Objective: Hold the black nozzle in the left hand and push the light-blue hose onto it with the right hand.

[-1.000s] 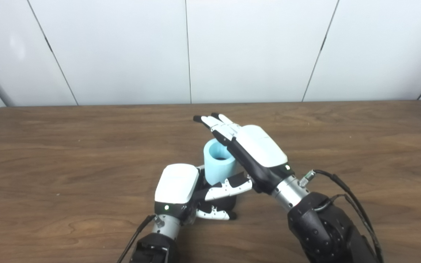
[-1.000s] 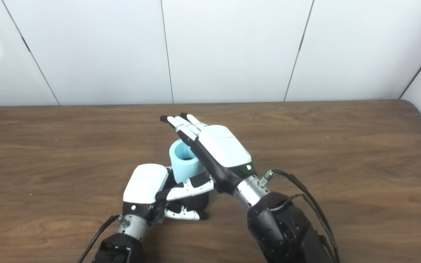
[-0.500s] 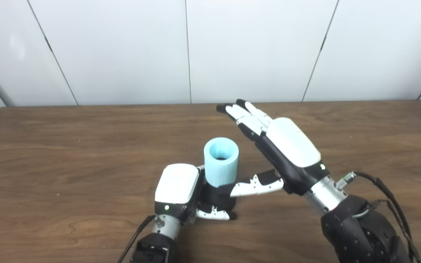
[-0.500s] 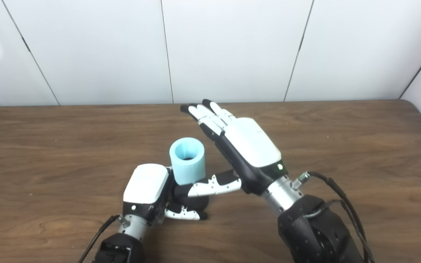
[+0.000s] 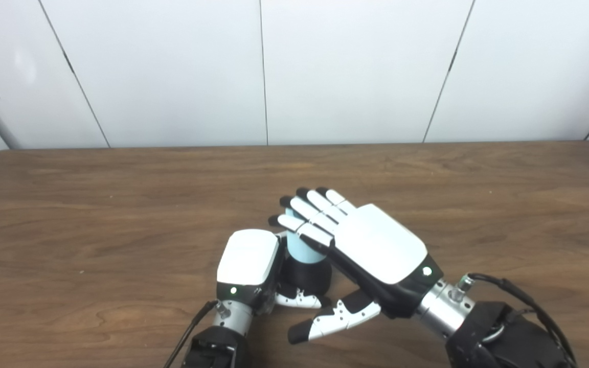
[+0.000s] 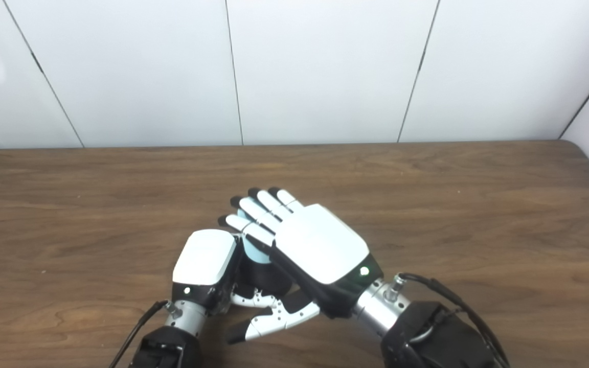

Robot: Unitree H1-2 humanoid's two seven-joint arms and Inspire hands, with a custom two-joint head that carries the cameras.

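Hose (image 5: 298, 249) upright on nozzle (image 5: 309, 276)

The left hand (image 5: 247, 263) is curled shut low by the table (image 5: 69, 214), and the right hand (image 5: 363, 245) lies flat, fingers straight, beside it.

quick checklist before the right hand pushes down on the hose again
1. Left hand closed on the black nozzle: ok.
2. Nozzle standing upright on the table: ok.
3. Light-blue hose on the nozzle's top: ok; how deep, cannot tell.
4. Right hand flat over the hose's top, fingers straight: ok.
5. Palm touching the hose rim: cannot tell, hidden.
6. Right thumb clear of the left hand: ok.
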